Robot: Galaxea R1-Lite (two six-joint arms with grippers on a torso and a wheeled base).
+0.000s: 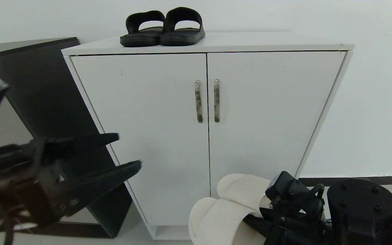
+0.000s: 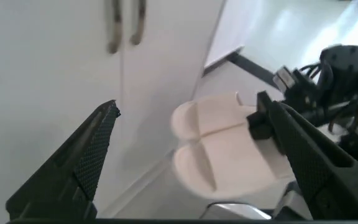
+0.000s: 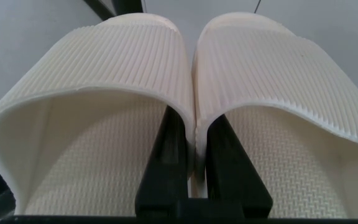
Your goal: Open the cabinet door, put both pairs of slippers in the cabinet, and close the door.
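A white two-door cabinet [image 1: 168,136] stands shut, its two metal handles [image 1: 207,101] side by side at the middle. A pair of black slippers [image 1: 163,28] rests on its top at the left. My right gripper [image 3: 194,165] is shut on the touching inner straps of a pair of cream slippers [image 1: 226,211], held low in front of the right door. The cream slippers [image 2: 222,149] also appear in the left wrist view. My left gripper [image 1: 129,153] hangs open before the left door, nothing between its fingers [image 2: 86,155].
A dark slanted panel [image 1: 46,102] leans beside the cabinet on the left. A plain white wall runs behind and to the right, with a dark baseboard [image 1: 356,180] along the pale floor.
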